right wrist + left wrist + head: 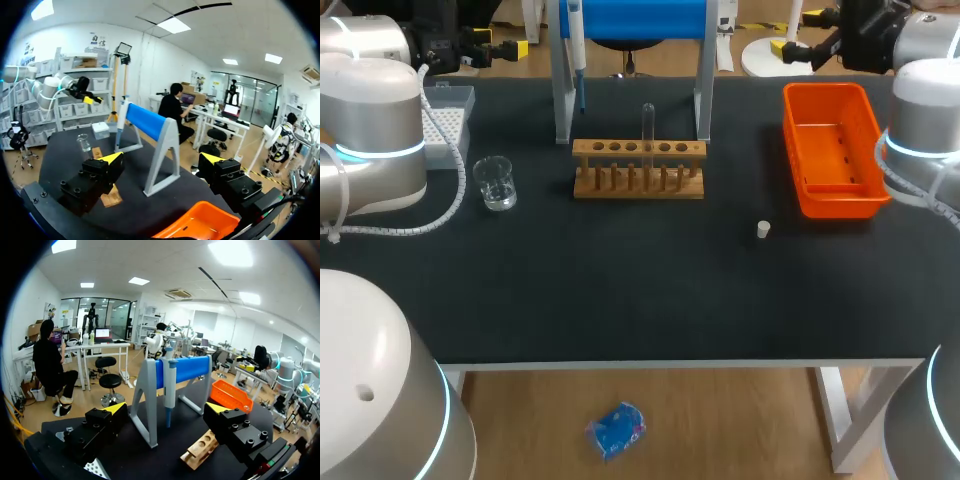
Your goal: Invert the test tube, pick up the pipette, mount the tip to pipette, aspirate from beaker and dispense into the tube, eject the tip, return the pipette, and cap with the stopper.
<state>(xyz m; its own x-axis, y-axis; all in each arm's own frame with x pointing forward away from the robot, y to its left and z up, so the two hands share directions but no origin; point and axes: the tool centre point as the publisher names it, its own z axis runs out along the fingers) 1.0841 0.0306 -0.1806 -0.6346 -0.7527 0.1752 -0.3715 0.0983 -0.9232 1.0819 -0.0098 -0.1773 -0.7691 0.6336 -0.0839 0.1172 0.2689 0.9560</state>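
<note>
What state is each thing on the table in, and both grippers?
test tube, standing in the wooden rack, no stopper on it
stopper, loose on the table, apart from the rack
pipette, hanging on the blue stand
beaker, upright, open
left gripper, open, holding nothing
right gripper, open, holding nothing

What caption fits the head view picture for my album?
Test tube standing in wooden rack, beaker to its left, orange bin right.

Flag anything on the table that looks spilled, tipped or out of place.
Nothing stands out: the test tube stands upright in the wooden rack, the beaker is upright with no spill around it, and the stopper rests apart from them.
</note>
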